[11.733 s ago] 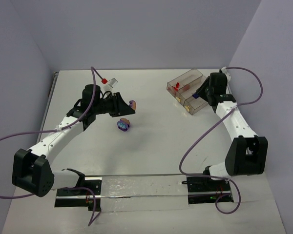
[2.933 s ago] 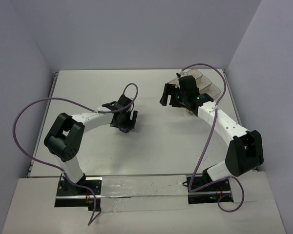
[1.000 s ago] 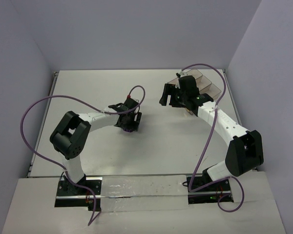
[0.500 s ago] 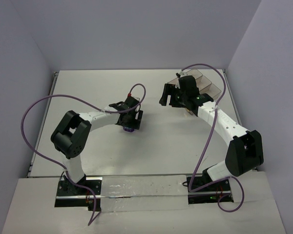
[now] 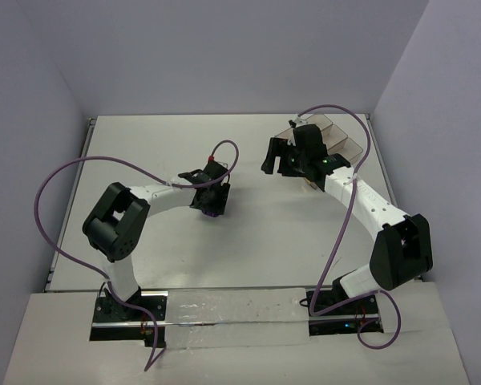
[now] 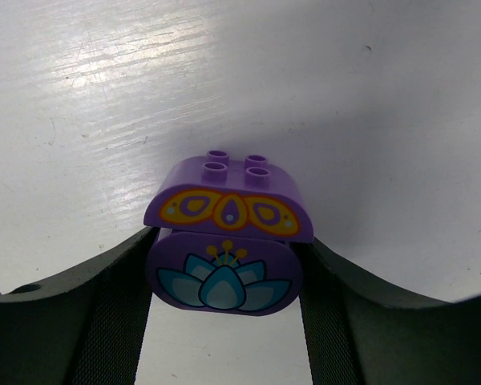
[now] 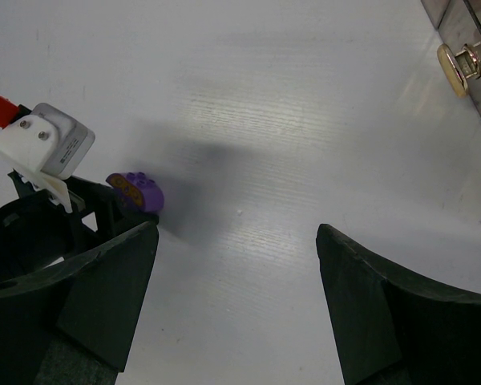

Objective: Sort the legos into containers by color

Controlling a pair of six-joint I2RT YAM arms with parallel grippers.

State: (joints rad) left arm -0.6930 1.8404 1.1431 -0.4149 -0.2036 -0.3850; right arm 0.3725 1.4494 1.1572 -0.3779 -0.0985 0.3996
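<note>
Legos (image 6: 227, 241) stand on the table (image 5: 144, 152) inside the left gripper (image 6: 224, 277), containers (image 5: 346, 144) far right.

This is a robotics lab test cell. A plain white counter (image 5: 256, 249) is boxed in by bare, pale lilac panels: a left panel (image 5: 24, 160), a far panel (image 5: 224, 56) and a right panel (image 5: 457, 160). Two white-and-black robot arms, the left arm (image 5: 164, 192) and the right arm (image 5: 369, 204), are bolted to dark metal rails (image 5: 120, 325) along the near edge, where shiny tape (image 5: 232, 309) covers the surface. Loose purple cables (image 5: 64, 172) loop out from the arms. The props are two purple toy bricks (image 6: 224, 241) mid-counter and a clear compartment tray (image 5: 349, 144) at the far right.
</note>
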